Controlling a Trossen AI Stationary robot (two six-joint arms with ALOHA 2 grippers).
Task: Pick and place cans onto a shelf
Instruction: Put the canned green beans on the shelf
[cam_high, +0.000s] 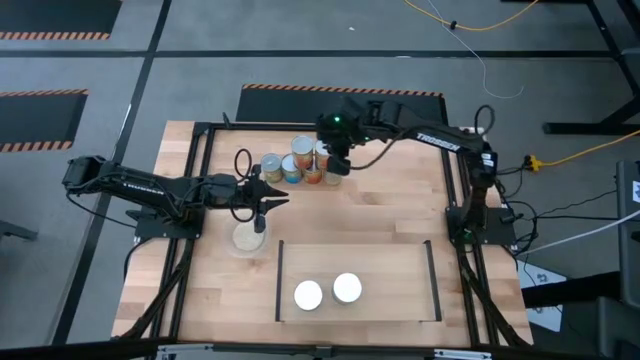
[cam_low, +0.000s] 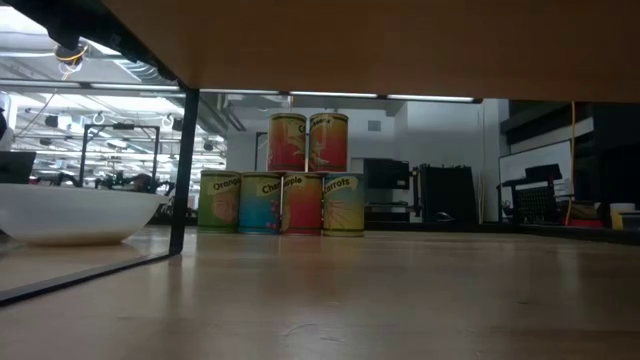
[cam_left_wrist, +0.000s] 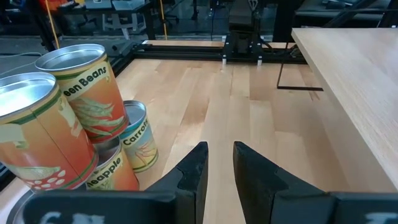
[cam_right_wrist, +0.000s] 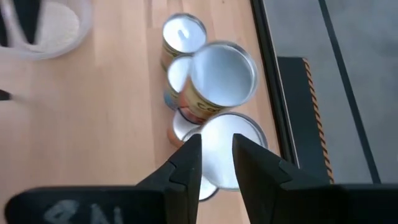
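I am looking down on the table and seeing the right gripper (cam_high: 337, 160) hanging over the stack of cans (cam_high: 300, 160) at the far side of the wood top; in its wrist view its fingers (cam_right_wrist: 186, 165) are standing a little apart above the silver lid of a top can (cam_right_wrist: 227, 152), clamped on nothing that I can make out. The stack is sitting four cans along the bottom row with two more on top (cam_low: 308, 142). The left gripper (cam_high: 262, 207) is hovering over bare wood past the clear dish (cam_high: 249, 238), just beside the cans, with its fingers (cam_left_wrist: 193, 171) slightly parted and nothing between them. The shelf (cam_high: 400, 262) is lying at the near side of the table, well apart from the stack, and two cans (cam_high: 328, 291) are standing on it side by side
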